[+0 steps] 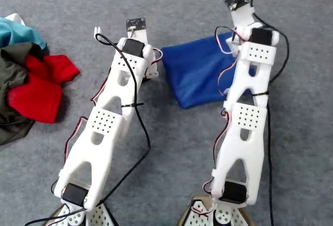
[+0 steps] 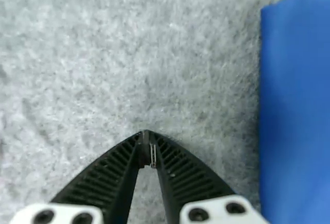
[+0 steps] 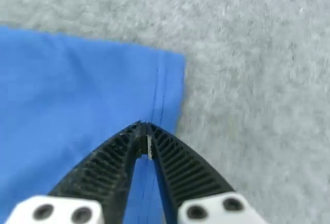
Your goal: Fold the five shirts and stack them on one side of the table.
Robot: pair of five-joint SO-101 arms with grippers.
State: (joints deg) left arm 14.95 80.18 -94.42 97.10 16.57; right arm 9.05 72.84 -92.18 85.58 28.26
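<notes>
Grey worktop (image 1: 171, 132). Unfolded pile (image 1: 31, 85) (red, teal, dark green) heaped at its left edge, prob. parked there out of the arms' way. Blue shirt (image 1: 197, 72) mid-worktop, partly under the right arm: flat, rough rectangle, stitched hem showing; looks folded. Right end effector (image 3: 143, 131) closed, empty, over the hem corner. Left end effector (image 2: 146, 137) closed, empty, over bare worktop just beside the shirt.
</notes>
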